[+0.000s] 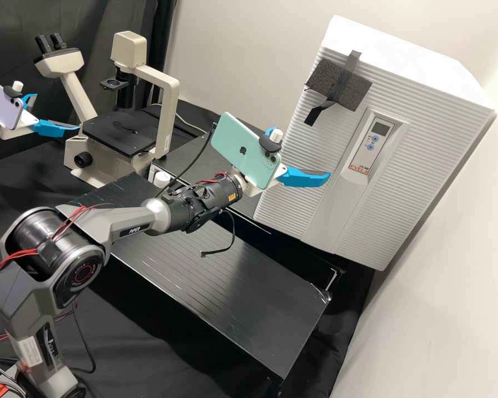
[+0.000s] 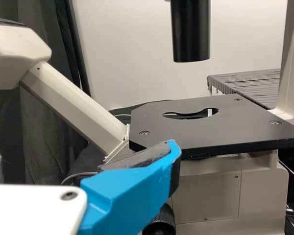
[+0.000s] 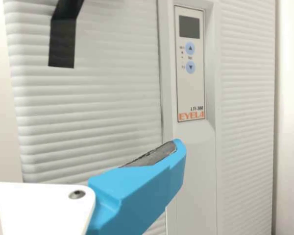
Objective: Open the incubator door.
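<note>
Right tool: the right tool (image 1: pixel 302 153) stands wide, its two blue fingers (image 1: pixel 304 178) apart with a bare dark pad along one of them.
Incubator door: the ribbed white incubator door (image 1: pixel 326 138) is straight ahead of the right tool and looks shut; whether a fingertip touches it, I cannot tell.
Control panel: the control panel (image 3: pixel 189 93) is set in a smooth strip of the front, ahead of the right tool and above its visible fingertip.
Foam pad: a dark foam pad (image 1: pixel 359 95) is fixed to the door, ahead of and higher than the right tool, with black tape (image 1: pixel 317 113) hanging off it.
Mint phone: a mint phone (image 1: pixel 238 149) is mounted just behind the right tool's fingers.
Loose cable: a loose black cable (image 1: pixel 233 237) hangs from the arm, behind and below the right tool.
Desk: the black slatted desk (image 1: pixel 205 276) lies lower than the right tool.
Left tool: the left tool (image 1: pixel 57 111) also stands wide, well apart from the right tool and the door.
Microscope: the cream microscope (image 2: pixel 225 196), with its black stage (image 2: pixel 186 132), is ahead of the left tool.
Lavender phone: a lavender phone (image 1: pixel 3 102) sits just behind the left tool's fingers.
</note>
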